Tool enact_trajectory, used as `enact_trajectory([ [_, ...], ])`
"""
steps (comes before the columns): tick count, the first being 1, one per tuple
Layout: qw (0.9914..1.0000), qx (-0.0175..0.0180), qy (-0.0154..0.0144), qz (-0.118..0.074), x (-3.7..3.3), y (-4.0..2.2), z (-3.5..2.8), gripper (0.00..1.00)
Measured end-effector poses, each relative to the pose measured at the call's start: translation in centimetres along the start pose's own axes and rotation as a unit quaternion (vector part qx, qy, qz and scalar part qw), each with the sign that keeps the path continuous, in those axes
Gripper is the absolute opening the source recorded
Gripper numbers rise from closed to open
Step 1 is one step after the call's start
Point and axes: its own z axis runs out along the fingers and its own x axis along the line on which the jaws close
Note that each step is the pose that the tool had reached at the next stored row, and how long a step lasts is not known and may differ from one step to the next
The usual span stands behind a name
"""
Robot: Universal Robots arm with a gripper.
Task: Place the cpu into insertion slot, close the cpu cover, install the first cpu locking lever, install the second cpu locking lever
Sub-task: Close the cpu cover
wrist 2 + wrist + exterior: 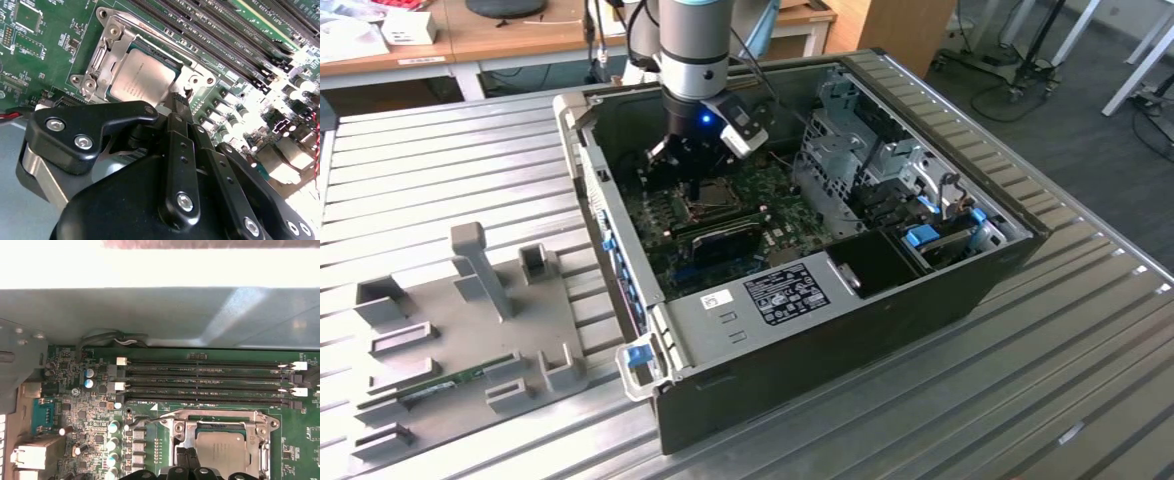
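1. The small, flat, square silvery-grey cpu (142,75) is sitting in the dark, metal-rimmed insertion slot (156,51), under the thin silvery cpu cover (186,75).
2. The black gripper (177,102) is hovering just beside it, pinched closed, holding nothing.
3. The cpu is looking light, stiff and fragile, so its edges are offering the safest hold.

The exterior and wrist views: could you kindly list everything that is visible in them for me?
table: one, silvery slatted metal, under everything.
computer case: one, dark grey, open, lying on the table.
motherboard: one, green, inside the case.
cpu cover: one, silvery, lying flat on the motherboard.
cpu: one, silvery-grey, inside the cpu cover's frame.
memory slots: eight, black, beside the cpu cover.
fixture tray: one, grey, on the table at the exterior view's left.
narrow circuit board: one, green, lying in the fixture tray.
arm: one, silver-grey, extends down into the case.
gripper: one, black, at the cpu cover's edge.
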Motion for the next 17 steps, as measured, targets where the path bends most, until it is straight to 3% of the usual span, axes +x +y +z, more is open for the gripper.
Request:
enact_trajectory([
  [9, 1.0, 0.0, 0.0, 0.0, -0.01, 0.02, -1.24, 0.11],
  [17, 1.0, 0.0, 0.0, 0.0, -0.05, 0.02, -1.35, 0.11],
])
